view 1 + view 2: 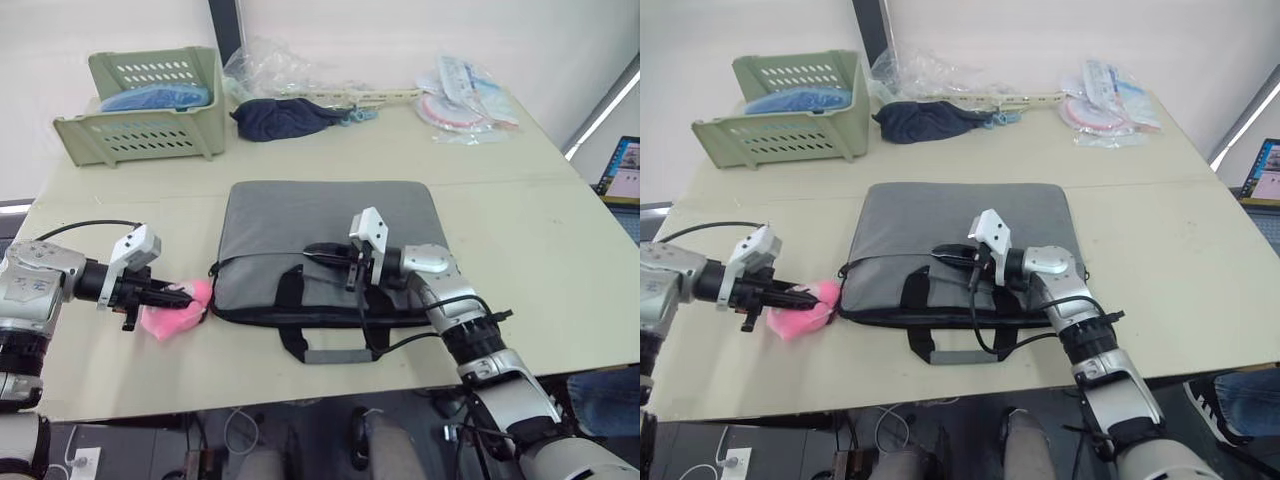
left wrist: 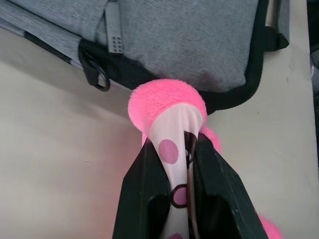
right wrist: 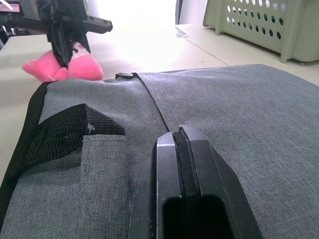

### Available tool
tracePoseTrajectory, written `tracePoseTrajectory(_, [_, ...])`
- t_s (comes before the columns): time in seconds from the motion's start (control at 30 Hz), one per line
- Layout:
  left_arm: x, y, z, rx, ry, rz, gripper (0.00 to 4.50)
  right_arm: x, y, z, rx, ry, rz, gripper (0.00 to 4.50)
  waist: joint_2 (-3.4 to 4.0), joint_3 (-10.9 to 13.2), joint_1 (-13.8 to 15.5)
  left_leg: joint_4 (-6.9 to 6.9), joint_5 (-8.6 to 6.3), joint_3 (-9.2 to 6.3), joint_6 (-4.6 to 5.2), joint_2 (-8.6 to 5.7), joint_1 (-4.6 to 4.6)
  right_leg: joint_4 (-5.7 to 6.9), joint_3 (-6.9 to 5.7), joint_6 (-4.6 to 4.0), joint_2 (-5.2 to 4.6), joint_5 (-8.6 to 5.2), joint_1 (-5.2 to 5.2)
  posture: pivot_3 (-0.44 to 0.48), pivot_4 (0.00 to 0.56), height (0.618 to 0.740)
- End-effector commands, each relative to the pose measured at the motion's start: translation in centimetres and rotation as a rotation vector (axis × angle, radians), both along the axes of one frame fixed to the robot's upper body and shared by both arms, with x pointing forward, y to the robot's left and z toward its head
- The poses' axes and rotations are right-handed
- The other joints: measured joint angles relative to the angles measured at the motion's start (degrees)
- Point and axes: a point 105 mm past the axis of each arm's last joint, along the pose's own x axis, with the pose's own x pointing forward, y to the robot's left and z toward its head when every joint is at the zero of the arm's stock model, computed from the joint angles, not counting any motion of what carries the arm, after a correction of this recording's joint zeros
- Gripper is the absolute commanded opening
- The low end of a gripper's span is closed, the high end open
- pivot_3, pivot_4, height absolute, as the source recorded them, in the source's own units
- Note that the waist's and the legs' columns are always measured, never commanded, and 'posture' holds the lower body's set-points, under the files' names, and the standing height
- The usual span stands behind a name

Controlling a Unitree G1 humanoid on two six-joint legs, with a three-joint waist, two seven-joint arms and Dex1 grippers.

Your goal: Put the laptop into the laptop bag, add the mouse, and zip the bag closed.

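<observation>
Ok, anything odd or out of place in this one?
Yes: the left gripper is clamped on a pink plush toy at the corner of the laptop bag, not a mouse. The right gripper rests shut on the bag's top.

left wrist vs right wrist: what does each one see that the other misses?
Left wrist alone: the pink plush toy's spotted fabric between the left gripper's fingers, plus a black ring at the bag's corner. Right wrist alone: the right gripper shut on a black strip over the bag's top, the black mesh patch and the green basket. Both: the grey laptop bag, the toy, the table.
</observation>
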Motion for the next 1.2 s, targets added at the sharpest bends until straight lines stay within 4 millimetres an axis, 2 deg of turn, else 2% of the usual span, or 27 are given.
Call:
tracePoseTrajectory(0.03, [-1.8,-0.9,0.9,-0.046,0.03,-0.042,0.02,0.2,-1.4,-5.5,-0.112,0.174,-0.089,0.0,0.02,0.01,0.07,-0.01,-0.01,-0.02,-0.02,0.01,0.02,0.0,0.0,-0.02,0.02,-0.01,0.0,0.0,0.15,0.74])
tracePoseTrajectory(0.27, [-3.7,-2.2,0.4,-0.082,0.09,-0.045,0.02,0.3,-1.4,-5.5,-0.112,0.171,-0.089,0.0,0.07,0.04,-0.02,-0.21,-0.06,0.0,-0.1,0.05,0.28,0.02,0.14,-0.15,0.05,-0.09,0.04,0.0,0.15,0.74])
tracePoseTrajectory(0.43, [-3.8,-2.3,0.4,-0.088,0.085,-0.017,0.02,0.3,-1.4,-5.5,-0.11,0.173,-0.09,0.0,0.13,0.08,0.0,-0.32,-0.09,0.05,-0.17,0.09,0.5,0.05,0.17,-0.28,0.07,-0.16,0.07,0.0,0.15,0.74])
tracePoseTrajectory(0.5, [-3.8,-1.9,0.7,-0.09,0.072,-0.013,0.98,0.3,-1.4,-5.5,-0.111,0.173,-0.089,0.0,0.14,0.08,0.0,-0.32,-0.1,0.04,-0.17,0.09,0.51,0.06,0.16,-0.3,0.08,-0.17,0.07,0.0,0.15,0.74])
tracePoseTrajectory(0.53, [-3.8,-1.9,0.9,-0.096,0.075,-0.01,1.22,0.3,-1.4,-5.5,-0.111,0.173,-0.09,0.0,0.16,0.1,0.01,-0.33,-0.1,0.04,-0.18,0.09,0.51,0.06,0.17,-0.3,0.08,-0.17,0.07,0.0,0.15,0.74])
tracePoseTrajectory(0.57, [-3.9,-1.8,1.1,-0.1,0.077,-0.009,1.83,0.4,-1.4,-5.5,-0.11,0.173,-0.09,0.0,0.17,0.1,0.01,-0.33,-0.1,0.04,-0.19,0.09,0.51,0.05,0.17,-0.31,0.08,-0.17,0.06,0.0,0.15,0.74])
tracePoseTrajectory(0.73, [-5.9,-0.3,1.4,-0.037,0.168,-0.038,3.44,0.4,-1.4,-5.4,-0.11,0.171,-0.091,0.0,0.19,0.11,0.04,-0.33,-0.11,0.04,-0.2,0.1,0.52,0.05,0.17,-0.33,0.08,-0.19,0.06,0.0,0.15,0.74])
tracePoseTrajectory(0.77, [-6.5,0.1,1.5,-0.011,0.194,-0.055,4.02,0.4,-1.4,-5.5,-0.11,0.171,-0.091,0.0,0.21,0.13,0.05,-0.33,-0.11,0.04,-0.2,0.1,0.52,0.05,0.17,-0.34,0.08,-0.19,0.07,0.0,0.15,0.74])
tracePoseTrajectory(0.83, [-7.6,0.9,1.7,0.06,0.249,-0.087,4.37,0.5,-1.4,-5.5,-0.111,0.171,-0.09,0.0,0.21,0.13,0.06,-0.33,-0.11,0.04,-0.2,0.1,0.52,0.05,0.17,-0.34,0.08,-0.19,0.06,0.0,0.15,0.74])
tracePoseTrajectory(0.93, [-7.8,1.9,2.1,0.159,0.25,-0.117,4.37,0.5,-1.3,-5.4,-0.111,0.17,-0.087,0.0,0.32,0.19,0.28,-0.35,-0.13,0.04,-0.24,0.14,0.53,0.1,0.16,-0.46,0.1,-0.26,0.06,0.0,0.15,0.74])
tracePoseTrajectory(1.07, [-4.4,0.7,4.2,0.114,0.111,-0.135,4.37,0.7,-1.2,-5.3,-0.111,0.166,-0.084,0.0,0.26,0.17,1.1,-0.38,-0.2,0.02,-0.38,0.37,0.56,0.1,0.18,-0.64,0.18,-0.36,0.09,0.0,0.15,0.74])
tracePoseTrajectory(1.2, [-2.3,-1.4,4.4,0.107,0.058,-0.233,4.37,0.8,-1.3,-5.3,-0.115,0.166,-0.083,0.0,0.09,0.06,1.41,-0.32,-0.18,0.09,-0.42,0.29,0.6,0.19,0.18,-0.65,0.3,-0.37,0.18,0.0,0.15,0.74])
